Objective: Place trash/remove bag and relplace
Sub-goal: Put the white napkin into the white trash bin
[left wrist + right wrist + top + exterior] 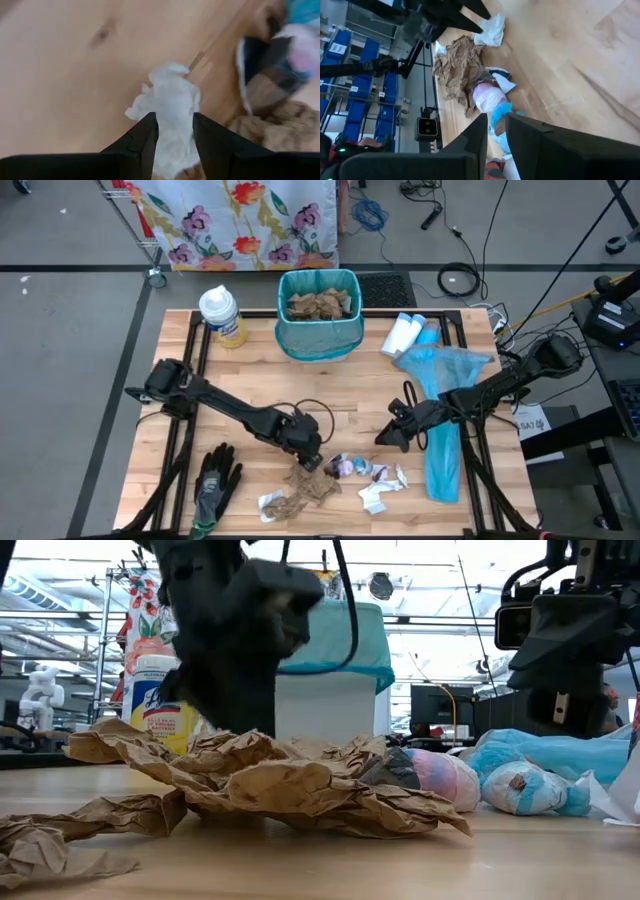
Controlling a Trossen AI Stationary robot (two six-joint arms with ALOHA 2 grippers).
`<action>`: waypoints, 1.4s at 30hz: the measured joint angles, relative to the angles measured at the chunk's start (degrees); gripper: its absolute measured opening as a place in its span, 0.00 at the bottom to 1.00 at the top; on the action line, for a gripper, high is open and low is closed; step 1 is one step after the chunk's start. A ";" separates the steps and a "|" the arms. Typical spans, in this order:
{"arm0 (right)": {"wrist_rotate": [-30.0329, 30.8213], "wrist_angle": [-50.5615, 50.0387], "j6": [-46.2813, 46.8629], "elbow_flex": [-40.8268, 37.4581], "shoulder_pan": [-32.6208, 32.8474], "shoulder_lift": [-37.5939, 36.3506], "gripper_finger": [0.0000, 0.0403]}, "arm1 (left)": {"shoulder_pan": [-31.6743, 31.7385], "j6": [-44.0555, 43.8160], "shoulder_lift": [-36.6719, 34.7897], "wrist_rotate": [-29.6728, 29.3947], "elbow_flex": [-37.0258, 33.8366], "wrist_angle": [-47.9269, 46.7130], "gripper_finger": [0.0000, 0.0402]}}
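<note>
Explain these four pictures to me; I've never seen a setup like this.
Two robot arms work at a wooden table. One picture looks straight down, one looks level across the tabletop, and two come from cameras on the arms' wrists. On the table stand a lined bin and a wipes canister. Around them lie a glove, a loose blue bag and litter: crumpled brown paper towels and small wrapper balls. The left gripper hangs over the litter, its jaws part open above a white tissue scrap. The right gripper waits beside the blue bag.
</note>
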 joint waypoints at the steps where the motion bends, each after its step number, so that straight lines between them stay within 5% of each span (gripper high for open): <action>1: 0.00 0.08 0.11 0.00 0.29 0.00 0.15 | -0.01 -0.05 1.06 0.02 0.00 1.38 0.32; 5: 0.02 0.22 1.27 0.00 1.44 -0.01 0.15 | 0.14 -0.11 4.07 1.57 0.78 4.64 0.28; 10: 0.06 0.41 2.17 0.00 2.59 -0.02 0.15 | 0.07 0.23 6.27 2.39 3.25 4.39 0.04; 23: 0.70 0.22 2.87 0.00 3.60 -0.02 0.15 | 4.06 13.50 -7.32 -10.13 17.07 -19.99 0.00; 36: 6.40 -0.48 2.58 -0.04 3.47 0.09 0.15 | 24.93 39.94 -16.71 -12.41 35.20 -29.30 0.00; 42: 10.87 -0.33 3.21 -0.04 3.42 0.07 0.15 | 36.93 50.85 -16.31 -6.93 38.73 -27.51 0.00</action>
